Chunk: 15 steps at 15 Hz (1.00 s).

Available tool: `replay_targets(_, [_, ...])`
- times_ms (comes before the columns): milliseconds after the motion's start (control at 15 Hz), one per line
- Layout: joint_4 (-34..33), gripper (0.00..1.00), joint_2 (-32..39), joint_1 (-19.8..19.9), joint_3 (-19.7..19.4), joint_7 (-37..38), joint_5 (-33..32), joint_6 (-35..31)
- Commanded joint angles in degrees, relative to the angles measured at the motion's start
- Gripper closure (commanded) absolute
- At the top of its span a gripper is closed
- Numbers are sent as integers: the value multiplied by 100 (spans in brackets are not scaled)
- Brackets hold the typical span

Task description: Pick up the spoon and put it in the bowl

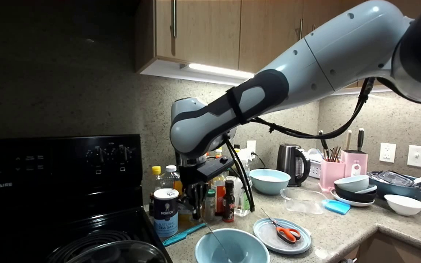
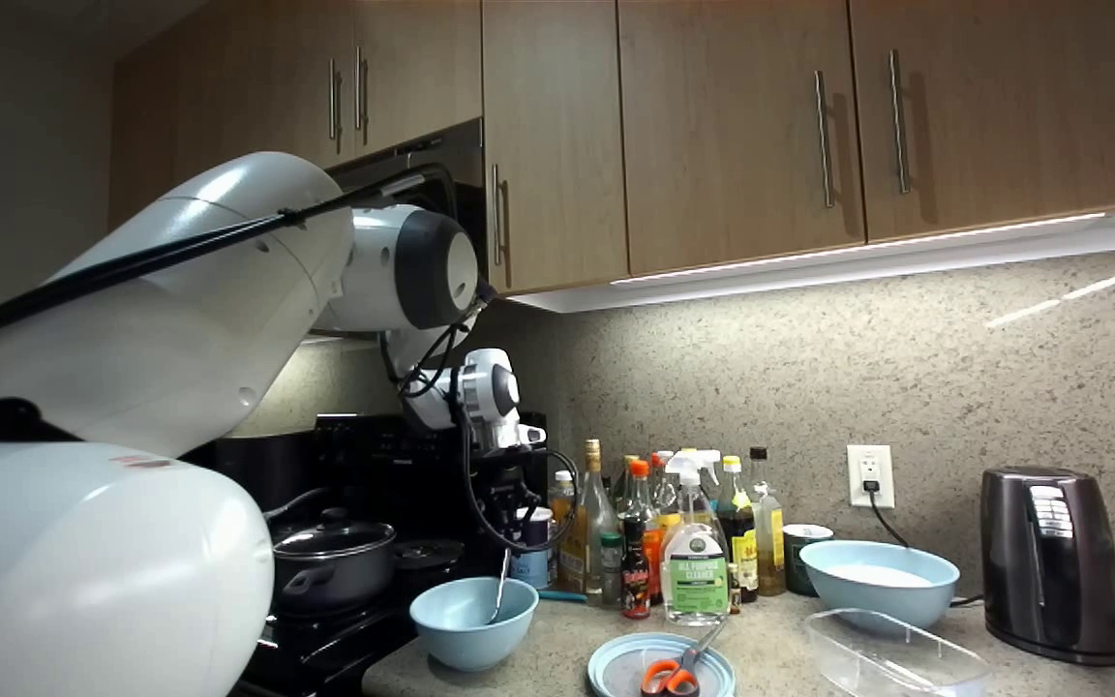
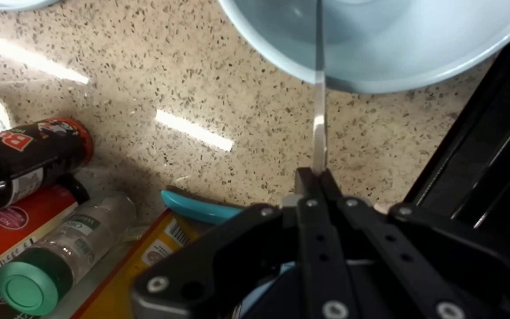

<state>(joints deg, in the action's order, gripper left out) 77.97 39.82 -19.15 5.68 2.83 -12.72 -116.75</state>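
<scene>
The light blue bowl (image 1: 249,245) stands at the counter's front edge beside the stove; it also shows in an exterior view (image 2: 468,647) and at the top of the wrist view (image 3: 277,55). My gripper (image 3: 318,172) is shut on the end of the spoon's thin metal handle (image 3: 320,104). The spoon slants across the bowl's rim, its far end inside the bowl's outline in both exterior views (image 1: 216,238) (image 2: 501,583). Whether its tip touches the bowl's bottom I cannot tell. The gripper is outside the bowl, above the counter on the bottle side.
A salt canister (image 1: 166,215), a turquoise utensil (image 1: 184,234) and several bottles (image 2: 635,571) stand or lie near the gripper. Orange-handled scissors (image 1: 287,233) lie on a blue plate (image 1: 302,248) beside the bowl. The stove with a lidded pot (image 2: 330,566) borders the counter.
</scene>
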Motion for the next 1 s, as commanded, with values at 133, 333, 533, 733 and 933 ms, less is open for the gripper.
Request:
replay_targets(133, [295, 95, -336, -145, -266, 457, -448, -831])
replay_targets(333, [351, 97, -466, -238, -413, 776, -639, -975])
replay_targets(533, [-38, 95, -167, -138, -291, 511, -466, -831])
replay_targets(733, [10, 52, -180, -135, -288, 524, -442, -778])
replay_targets(933, [337, 34, -429, -154, -319, 822, -361, -569])
